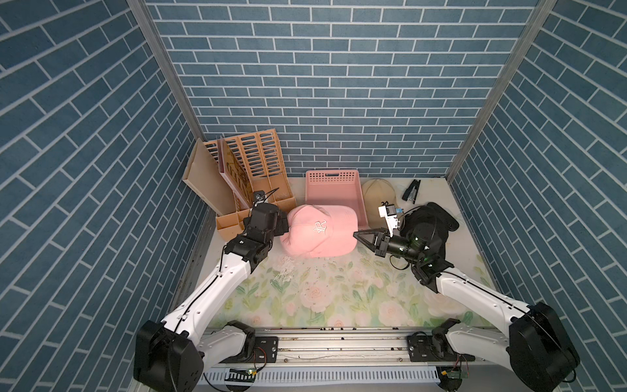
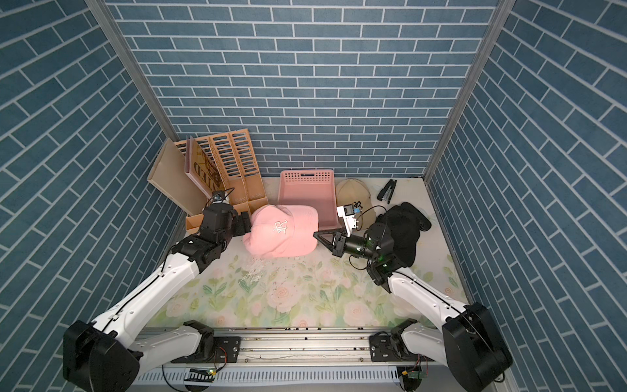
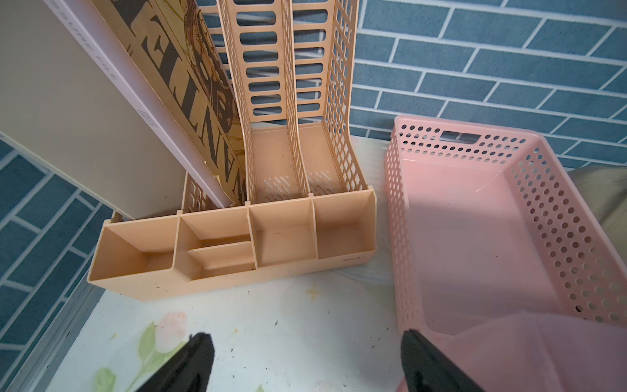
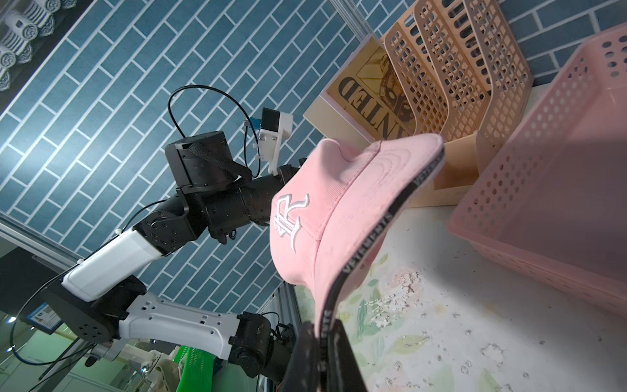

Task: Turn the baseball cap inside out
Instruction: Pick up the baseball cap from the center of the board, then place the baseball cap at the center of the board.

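Right fingers [image 4: 305, 359]: pressed together on the black-banded edge of the brim of the pink baseball cap [image 1: 320, 234], pinching it. In the right wrist view the brim stands clear of the worktop [image 1: 339, 288].

Left fingers [image 3: 198, 359]: spread wide. One finger lies against pink cap fabric. Whether it bears on the cloth cannot be told. In both top views these fingers sit at the crown side of the cap.

Cap position: between the two arms, logo uppermost, just in front of the pink basket [image 1: 334, 193], with its far edge overlapping the basket's near corner. Whether the crown rests on the worktop cannot be told.

Surface: floral-printed covering, scuffed, with a flaked white patch near the cap and dark specks throughout.

Room: walls [image 1: 339, 85] in blue brick pattern on three sides, metal posts at the two far corners.

Containers: the pink basket is perforated and stands against the far wall, its floor showing bare plastic. The tan desk organiser [image 1: 258, 169] occupies the far left corner. A file [image 3: 190, 85] with a lettered cover leans tilted in its second upright slot from the left. Its low front compartments show bare floors.

Other items: beige cap [image 1: 378, 195] just beside the basket, black cloth item [image 1: 437, 220] under the right arm, black stapler [image 1: 411, 191] near the far right corner.
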`<state>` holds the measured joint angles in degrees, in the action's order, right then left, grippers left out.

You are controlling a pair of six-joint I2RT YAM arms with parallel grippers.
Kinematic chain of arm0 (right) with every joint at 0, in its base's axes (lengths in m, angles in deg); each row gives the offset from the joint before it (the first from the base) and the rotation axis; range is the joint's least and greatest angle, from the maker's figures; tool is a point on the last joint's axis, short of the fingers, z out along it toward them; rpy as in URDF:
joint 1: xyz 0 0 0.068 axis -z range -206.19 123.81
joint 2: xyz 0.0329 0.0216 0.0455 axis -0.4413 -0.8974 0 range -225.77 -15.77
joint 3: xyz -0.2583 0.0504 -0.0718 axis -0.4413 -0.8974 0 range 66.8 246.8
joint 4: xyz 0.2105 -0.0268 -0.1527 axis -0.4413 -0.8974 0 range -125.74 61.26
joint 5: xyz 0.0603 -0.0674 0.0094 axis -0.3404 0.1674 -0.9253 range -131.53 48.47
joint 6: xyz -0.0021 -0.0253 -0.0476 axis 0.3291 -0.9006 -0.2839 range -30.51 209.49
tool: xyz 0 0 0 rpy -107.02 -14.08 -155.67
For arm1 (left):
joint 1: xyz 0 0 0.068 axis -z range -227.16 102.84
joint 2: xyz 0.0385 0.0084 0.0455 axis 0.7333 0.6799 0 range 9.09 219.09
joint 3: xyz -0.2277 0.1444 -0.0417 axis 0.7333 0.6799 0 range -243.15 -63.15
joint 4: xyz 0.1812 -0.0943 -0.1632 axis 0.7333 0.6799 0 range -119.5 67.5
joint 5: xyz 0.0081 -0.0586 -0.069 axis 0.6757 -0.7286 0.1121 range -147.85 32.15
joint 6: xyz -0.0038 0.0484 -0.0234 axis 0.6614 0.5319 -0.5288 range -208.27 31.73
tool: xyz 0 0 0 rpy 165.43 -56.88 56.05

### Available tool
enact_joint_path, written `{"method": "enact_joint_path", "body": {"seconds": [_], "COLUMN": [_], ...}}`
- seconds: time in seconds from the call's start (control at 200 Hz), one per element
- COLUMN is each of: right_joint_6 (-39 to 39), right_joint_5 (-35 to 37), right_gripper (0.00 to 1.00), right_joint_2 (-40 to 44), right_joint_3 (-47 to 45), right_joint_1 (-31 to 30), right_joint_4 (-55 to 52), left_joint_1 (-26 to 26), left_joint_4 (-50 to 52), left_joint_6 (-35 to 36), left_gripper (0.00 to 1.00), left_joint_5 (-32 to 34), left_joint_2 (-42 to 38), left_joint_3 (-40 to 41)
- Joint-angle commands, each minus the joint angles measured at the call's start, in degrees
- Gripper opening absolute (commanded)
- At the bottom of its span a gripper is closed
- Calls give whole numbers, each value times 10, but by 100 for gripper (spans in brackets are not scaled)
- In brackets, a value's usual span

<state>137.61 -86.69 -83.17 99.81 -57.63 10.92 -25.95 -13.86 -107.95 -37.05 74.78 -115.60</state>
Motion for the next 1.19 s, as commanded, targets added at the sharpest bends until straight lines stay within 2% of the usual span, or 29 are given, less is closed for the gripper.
{"method": "enact_joint_path", "body": {"seconds": [0.0,0.105,0.355,0.52,0.84,1.19], "right_joint_6": [21,59,40,72,96,105], "right_joint_5": [-17,-19,-19,-20,-23,-26], "right_gripper": [0,0,0,0,0,0], "right_joint_2": [-41,-52,-79,-106,-173,-220], "right_joint_3": [-6,-19,-2,-30,-60,-94], "right_joint_1": [1,-3,-19,-19,-18,-2], "right_joint_4": [-5,63,50,131,241,301], "left_joint_1": [-5,-5,-10,-20,-25,-27], "left_joint_4": [-7,-5,17,34,27,28], "left_joint_6": [2,2,4,14,15,19], "left_gripper": [91,92,93,94,94,95], "left_joint_5": [7,10,54,49,46,47], "left_joint_2": [6,3,-16,-22,-19,-21], "left_joint_3": [-3,-6,-26,-54,-47,-47]}}
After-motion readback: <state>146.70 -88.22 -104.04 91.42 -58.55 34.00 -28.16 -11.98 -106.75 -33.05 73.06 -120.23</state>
